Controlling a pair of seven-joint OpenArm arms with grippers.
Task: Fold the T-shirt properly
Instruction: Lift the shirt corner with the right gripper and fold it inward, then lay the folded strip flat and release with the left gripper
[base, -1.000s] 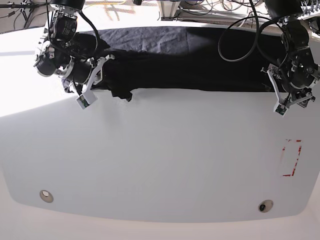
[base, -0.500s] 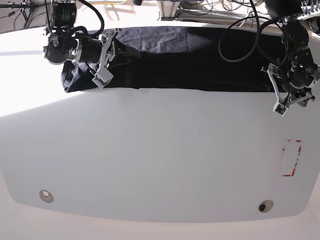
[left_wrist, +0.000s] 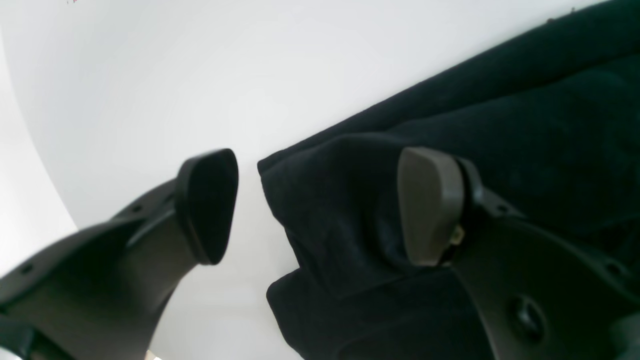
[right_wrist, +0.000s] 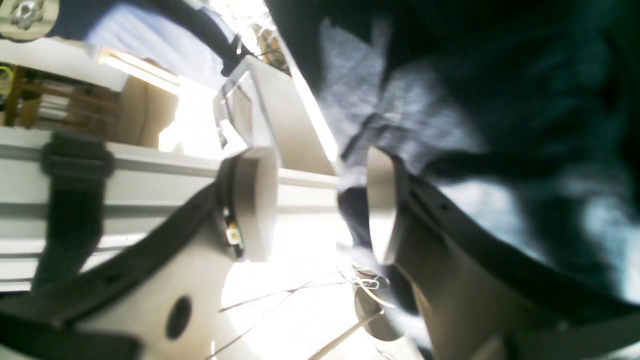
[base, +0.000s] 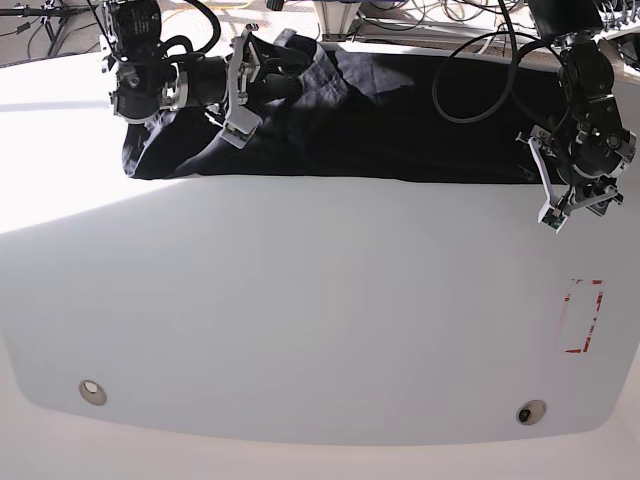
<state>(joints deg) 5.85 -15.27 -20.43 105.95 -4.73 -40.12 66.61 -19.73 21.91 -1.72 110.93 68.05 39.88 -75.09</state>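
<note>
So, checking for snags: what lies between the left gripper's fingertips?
In the left wrist view, the left gripper is open; the T-shirt corner and bare table lie between.

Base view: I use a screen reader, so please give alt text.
A black T-shirt lies along the far edge of a white table. The right end effector is over its bunched end; the left end effector hangs open at the other end.

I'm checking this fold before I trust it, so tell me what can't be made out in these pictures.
- Right gripper grip: base view too small, right wrist view blurred; its pads stand apart, cloth between them unclear.
- T-shirt far edge: partly hidden in the base view by the arms and cables.
- Sleeves and collar: indistinguishable, black on black.
- Left gripper: open over the shirt's corner; contact unclear.
</note>
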